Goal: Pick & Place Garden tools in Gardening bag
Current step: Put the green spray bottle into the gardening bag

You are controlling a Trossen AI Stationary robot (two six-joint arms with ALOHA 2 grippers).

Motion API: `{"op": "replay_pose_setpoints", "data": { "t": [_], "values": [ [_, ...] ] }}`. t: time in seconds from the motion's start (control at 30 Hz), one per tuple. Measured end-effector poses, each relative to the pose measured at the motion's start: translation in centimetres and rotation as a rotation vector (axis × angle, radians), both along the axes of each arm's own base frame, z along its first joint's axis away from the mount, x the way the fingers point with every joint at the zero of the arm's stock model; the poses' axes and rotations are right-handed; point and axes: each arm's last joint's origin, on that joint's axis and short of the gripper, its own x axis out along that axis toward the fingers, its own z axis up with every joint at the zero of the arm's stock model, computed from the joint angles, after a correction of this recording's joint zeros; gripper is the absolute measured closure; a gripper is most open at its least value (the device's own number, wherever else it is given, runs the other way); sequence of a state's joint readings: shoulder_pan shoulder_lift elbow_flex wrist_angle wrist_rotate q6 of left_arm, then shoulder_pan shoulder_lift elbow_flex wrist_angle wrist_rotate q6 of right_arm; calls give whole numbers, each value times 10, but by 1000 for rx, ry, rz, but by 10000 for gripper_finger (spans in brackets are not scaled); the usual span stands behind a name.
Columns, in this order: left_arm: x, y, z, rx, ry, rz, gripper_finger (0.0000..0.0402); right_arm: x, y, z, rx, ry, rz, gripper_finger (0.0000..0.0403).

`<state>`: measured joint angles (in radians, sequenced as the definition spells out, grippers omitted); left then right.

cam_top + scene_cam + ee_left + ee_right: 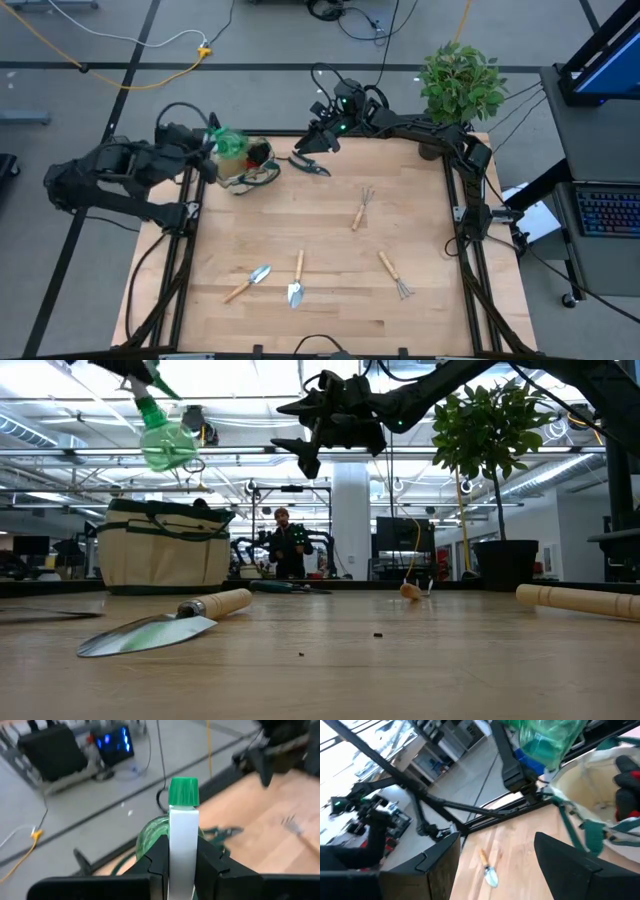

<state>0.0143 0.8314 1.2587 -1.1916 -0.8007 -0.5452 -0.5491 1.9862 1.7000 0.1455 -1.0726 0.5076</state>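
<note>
Gripping the green spray bottle (229, 143) between closed fingers, the left gripper (212, 147) hangs above the gardening bag (250, 176) at the upper left of the table (330, 300). The right gripper (312, 141), fingers spread wide and empty, hovers above the pruning shears (308, 164) at upper centre. Trowels and fork rakes lie across the lower half.

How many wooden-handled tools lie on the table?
4: a trowel at the near left, a trowel beside it, a fork rake at the near right, and a fork rake mid-table. The bag may hide more.
</note>
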Motion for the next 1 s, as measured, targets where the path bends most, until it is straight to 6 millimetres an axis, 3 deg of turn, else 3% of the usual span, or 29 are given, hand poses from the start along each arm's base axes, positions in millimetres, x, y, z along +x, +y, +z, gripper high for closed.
{"op": "replay_pose_setpoints", "data": {
  "t": [0.37, 1.0],
  "values": [
    [25, 23, -16, -132, 178, 46, 349, 0, 0, 0, 0, 1, -2, 156],
    [45, 57, -35, -306, 311, 37, 349, 0, 0, 0, 1, 1, 2, 156]
  ]
}}
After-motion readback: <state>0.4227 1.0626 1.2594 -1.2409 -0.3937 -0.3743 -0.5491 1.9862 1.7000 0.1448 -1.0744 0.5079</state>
